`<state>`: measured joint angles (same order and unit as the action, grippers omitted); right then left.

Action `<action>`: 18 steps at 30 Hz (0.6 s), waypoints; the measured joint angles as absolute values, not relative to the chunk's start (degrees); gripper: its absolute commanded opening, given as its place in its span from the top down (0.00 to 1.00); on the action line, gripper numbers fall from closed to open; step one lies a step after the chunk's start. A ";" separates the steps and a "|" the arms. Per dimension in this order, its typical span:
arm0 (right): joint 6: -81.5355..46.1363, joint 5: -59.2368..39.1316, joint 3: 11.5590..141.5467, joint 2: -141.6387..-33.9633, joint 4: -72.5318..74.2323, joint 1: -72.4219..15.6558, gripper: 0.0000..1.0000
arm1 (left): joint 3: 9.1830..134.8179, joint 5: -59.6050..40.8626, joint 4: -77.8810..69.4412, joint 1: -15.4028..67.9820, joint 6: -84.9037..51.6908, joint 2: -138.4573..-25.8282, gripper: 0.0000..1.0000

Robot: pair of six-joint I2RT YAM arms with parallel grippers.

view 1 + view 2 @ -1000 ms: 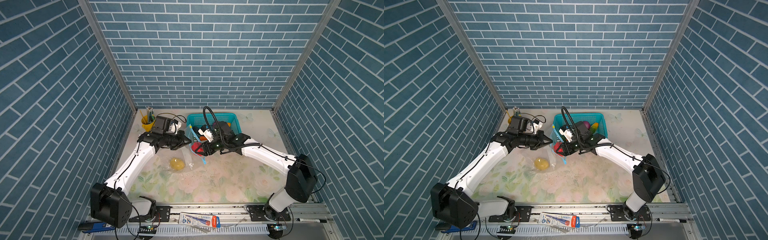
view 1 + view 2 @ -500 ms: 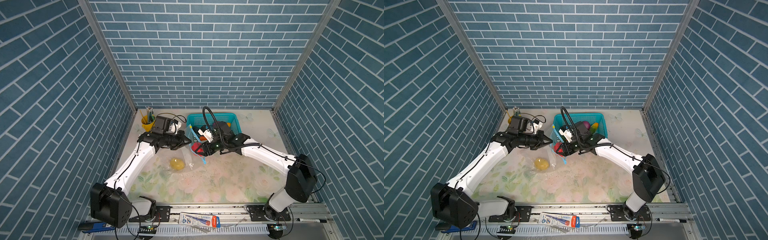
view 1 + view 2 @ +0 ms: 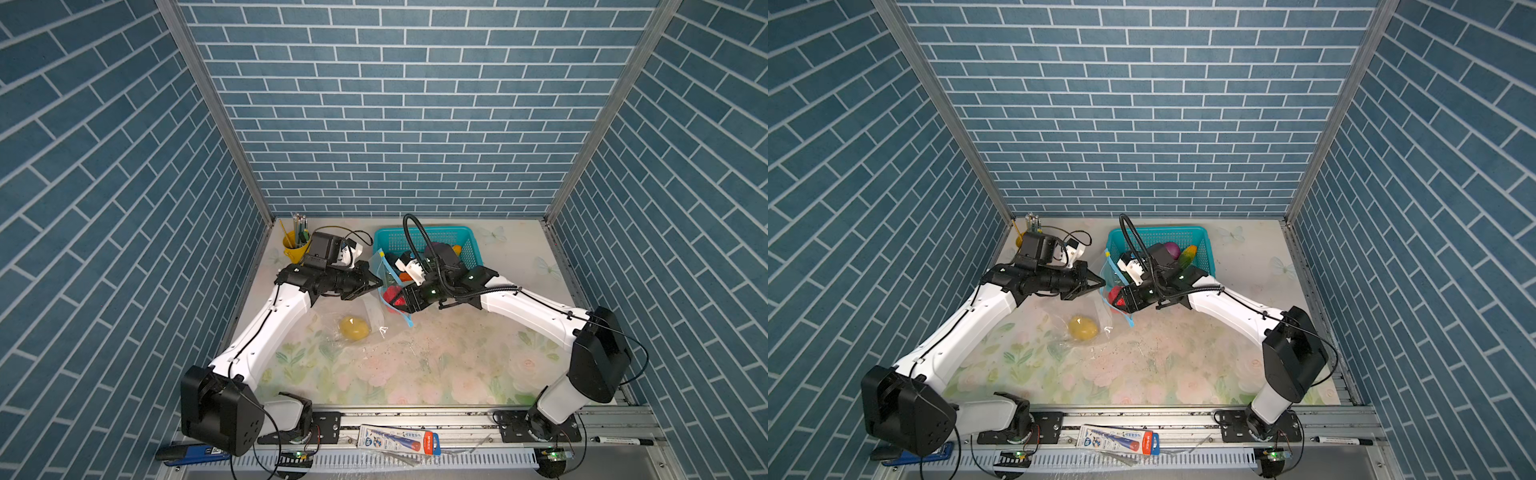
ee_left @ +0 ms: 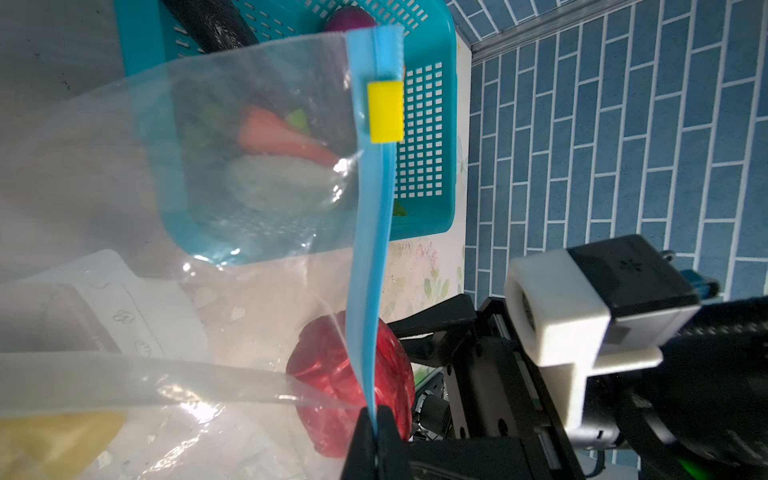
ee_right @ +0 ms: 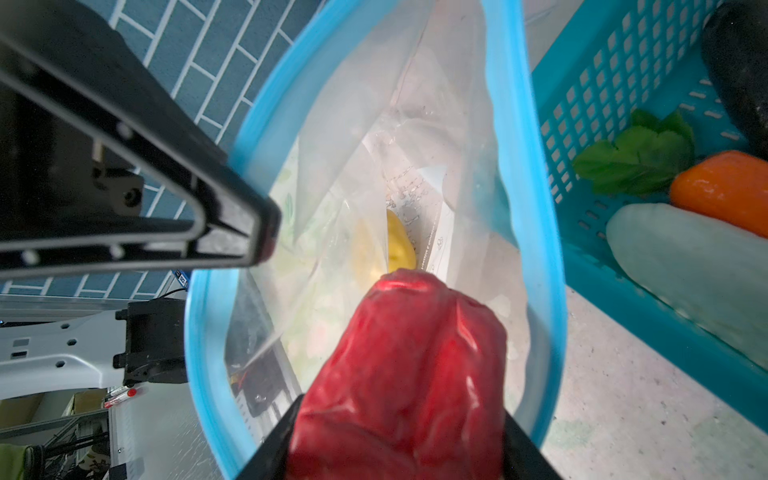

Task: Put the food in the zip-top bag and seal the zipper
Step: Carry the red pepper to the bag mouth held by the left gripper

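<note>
Nothing moving since earlier; left jaws pinching zipper (image 4: 371, 270), right jaws gripping red pepper (image 5: 407, 365), needing deeper insertion into bag (image 5: 415, 137)

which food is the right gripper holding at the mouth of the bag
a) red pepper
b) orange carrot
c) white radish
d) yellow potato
a: the right gripper is closed on the red pepper at the open mouth of the zip-top bag, while the orange carrot and white radish lie in the teal basket and the yellow potato is already inside the bag.
</note>
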<state>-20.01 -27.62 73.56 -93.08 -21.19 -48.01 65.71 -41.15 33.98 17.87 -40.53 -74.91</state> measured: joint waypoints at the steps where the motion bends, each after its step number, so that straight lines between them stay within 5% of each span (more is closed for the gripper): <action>1: -20.03 -27.59 73.56 -93.12 -21.28 -48.01 0.42 | 65.71 -41.15 33.98 17.87 -40.53 -74.91 1.00; 18: -19.55 -26.74 73.60 -93.82 -21.61 -48.38 0.38 | 65.71 -41.15 33.98 17.87 -40.53 -74.91 1.00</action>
